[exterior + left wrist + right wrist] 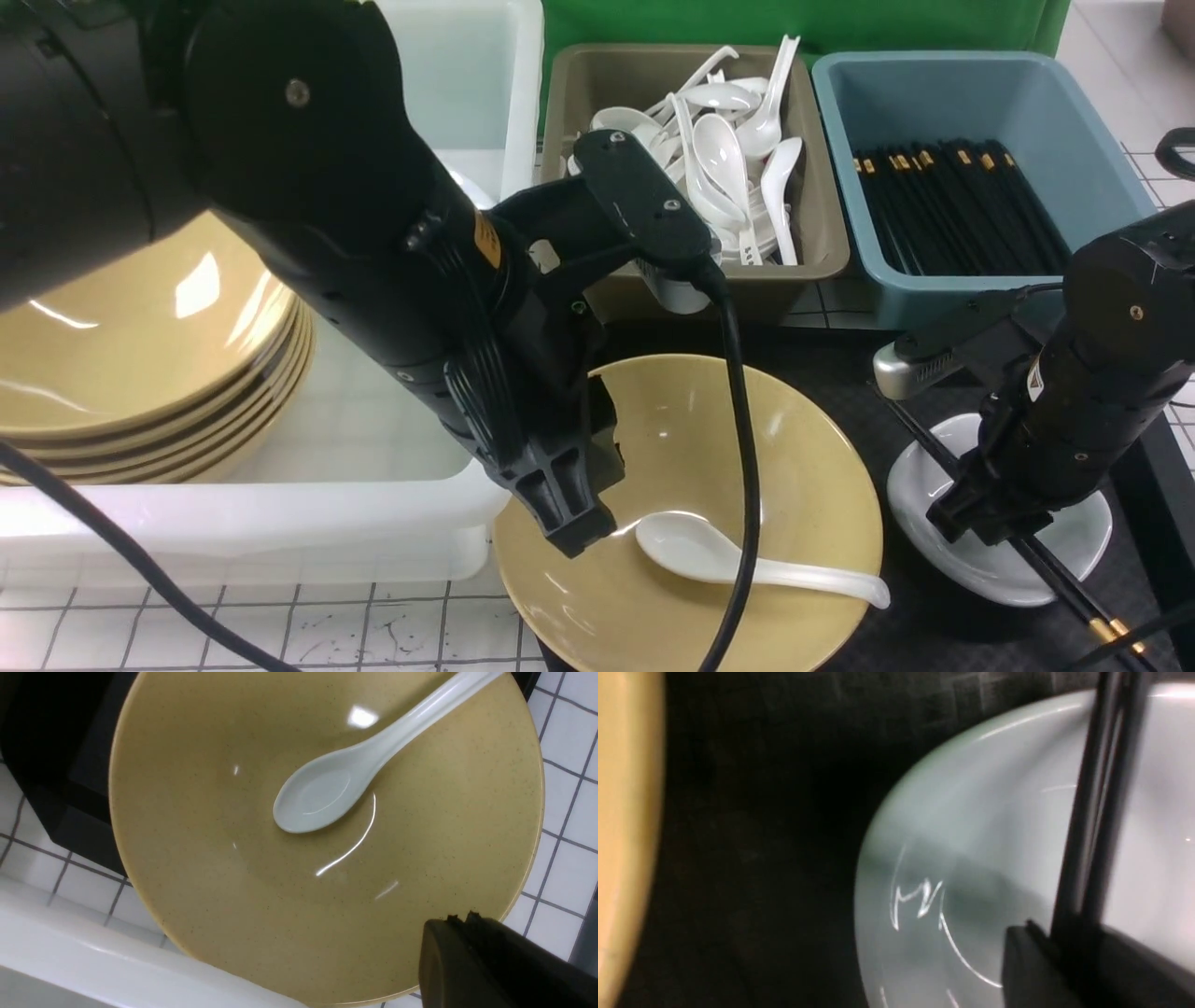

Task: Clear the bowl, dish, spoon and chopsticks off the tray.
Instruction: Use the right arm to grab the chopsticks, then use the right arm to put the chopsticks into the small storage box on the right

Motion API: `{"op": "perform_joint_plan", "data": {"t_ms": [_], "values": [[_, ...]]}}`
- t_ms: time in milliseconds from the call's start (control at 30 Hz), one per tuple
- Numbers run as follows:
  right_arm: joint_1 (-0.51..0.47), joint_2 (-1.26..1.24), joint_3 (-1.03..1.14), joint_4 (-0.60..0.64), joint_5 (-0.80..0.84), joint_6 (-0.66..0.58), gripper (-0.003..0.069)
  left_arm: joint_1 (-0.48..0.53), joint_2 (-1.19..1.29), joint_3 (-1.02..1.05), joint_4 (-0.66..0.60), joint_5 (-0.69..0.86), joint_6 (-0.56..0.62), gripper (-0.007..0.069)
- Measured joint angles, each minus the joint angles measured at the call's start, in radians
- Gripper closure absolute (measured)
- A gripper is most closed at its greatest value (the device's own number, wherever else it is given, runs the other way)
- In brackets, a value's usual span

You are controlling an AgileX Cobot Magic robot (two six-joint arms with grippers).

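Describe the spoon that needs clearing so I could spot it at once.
Find the wide mustard-yellow bowl on the black tray, near the front. Lying alone inside it is a glossy white soup spoon, its handle reaching the rim. The other white spoons are heaped in the tan bin behind.

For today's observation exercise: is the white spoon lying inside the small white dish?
No, the spoon lies in the yellow bowl, with its handle reaching over the rim.
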Motion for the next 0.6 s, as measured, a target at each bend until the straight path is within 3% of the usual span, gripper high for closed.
{"op": "perform_joint_plan", "data": {"t_ms": [200,433,600], "values": [[0.000,-0.027,-0.001,0.000,0.041,0.000,0.0501,0.000,0.000,0.000,0.000,-0.028,0.000,0.0637],[0.000,-0.170,-0.059,-0.001,0.083,0.000,0.0501,0.000,0.017,-0.013,0.000,-0.261,-0.044,0.0637],[-0.007,-0.194,-0.237,-0.027,0.048,0.001,0.0501,0.001,0.103,-0.135,0.000,-0.424,-0.090,0.0637]]}}
